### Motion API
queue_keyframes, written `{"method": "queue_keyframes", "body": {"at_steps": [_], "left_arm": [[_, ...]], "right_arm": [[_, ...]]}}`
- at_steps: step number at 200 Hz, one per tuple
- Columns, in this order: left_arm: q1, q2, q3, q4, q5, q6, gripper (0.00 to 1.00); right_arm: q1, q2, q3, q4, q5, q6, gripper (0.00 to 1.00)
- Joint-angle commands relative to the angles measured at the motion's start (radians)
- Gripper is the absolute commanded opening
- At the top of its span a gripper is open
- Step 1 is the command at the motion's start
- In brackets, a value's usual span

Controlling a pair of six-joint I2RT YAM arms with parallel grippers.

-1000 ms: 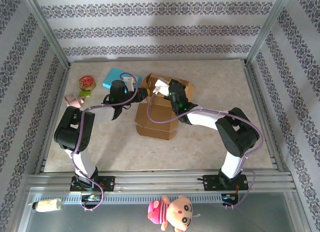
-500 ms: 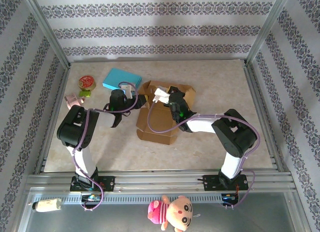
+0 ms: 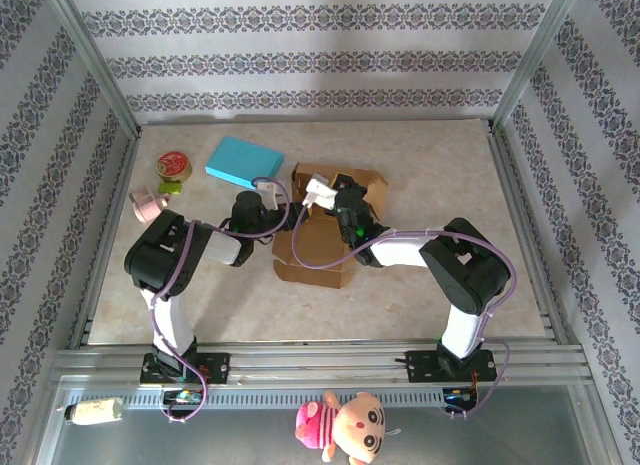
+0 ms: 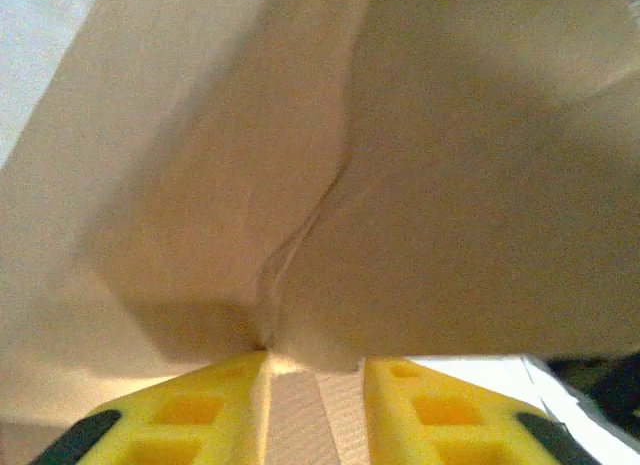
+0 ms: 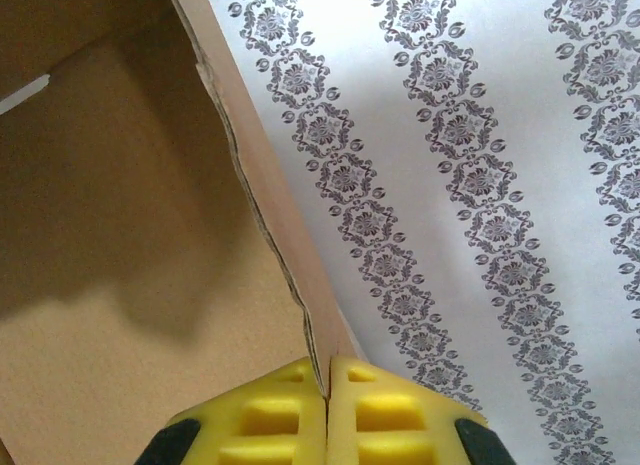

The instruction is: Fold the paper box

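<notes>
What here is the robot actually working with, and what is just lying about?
In the job:
box
left hand
right hand

Lying about:
blue packet
red tin
pink item
doll

your top view was bright and sharp, with soft even light and small shadows beside the paper box [image 3: 305, 263]. your left wrist view was dim and blurry. your right wrist view showed the wallpaper [image 5: 480, 185] sharp and bright.
</notes>
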Motion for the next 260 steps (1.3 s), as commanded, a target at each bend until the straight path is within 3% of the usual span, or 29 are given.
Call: {"method": "queue_keyframes", "body": {"at_steps": [1,26,70,94,116,133,167,179,198,220,260], "left_arm": [[-0.010,-0.078,0.026,-0.307,-0.131,0.256,0.37],[0.000,-0.128,0.055,-0.410,-0.133,0.373,0.41],[0.057,-0.238,-0.010,-0.330,0.046,0.398,0.60],[0.067,-0.386,-0.059,-0.374,0.098,0.468,0.66],[0.115,-0.573,-0.072,-0.535,0.045,0.555,0.66],[0.212,-0.638,0.000,-0.715,0.006,0.631,0.66],[0.395,-0.460,0.186,-0.894,-0.044,0.803,0.68],[0.399,-0.360,0.253,-0.938,-0.038,0.911,0.65],[0.394,-0.224,0.384,-1.077,0.071,1.061,0.63],[0.362,-0.138,0.437,-1.108,0.115,1.228,0.63],[0.304,-0.011,0.562,-1.182,0.210,1.340,0.56]], "right_arm": [[0.012,0.015,-0.040,-0.061,-0.043,0.000,0.02],[-0.001,0.007,-0.054,-0.060,-0.051,-0.008,0.03],[-0.012,-0.002,-0.068,-0.056,-0.056,-0.028,0.03],[-0.019,-0.009,-0.068,-0.061,-0.066,-0.025,0.03],[-0.023,-0.006,-0.064,-0.066,-0.079,-0.025,0.03],[-0.025,-0.006,-0.061,-0.066,-0.085,-0.021,0.03],[-0.030,-0.010,-0.058,-0.089,-0.097,-0.015,0.03],[-0.031,-0.016,-0.057,-0.104,-0.109,-0.009,0.03],[-0.034,-0.016,-0.054,-0.115,-0.113,-0.007,0.03],[-0.035,-0.021,-0.056,-0.118,-0.116,-0.016,0.03],[-0.037,-0.018,-0.049,-0.126,-0.119,-0.013,0.03]]}}
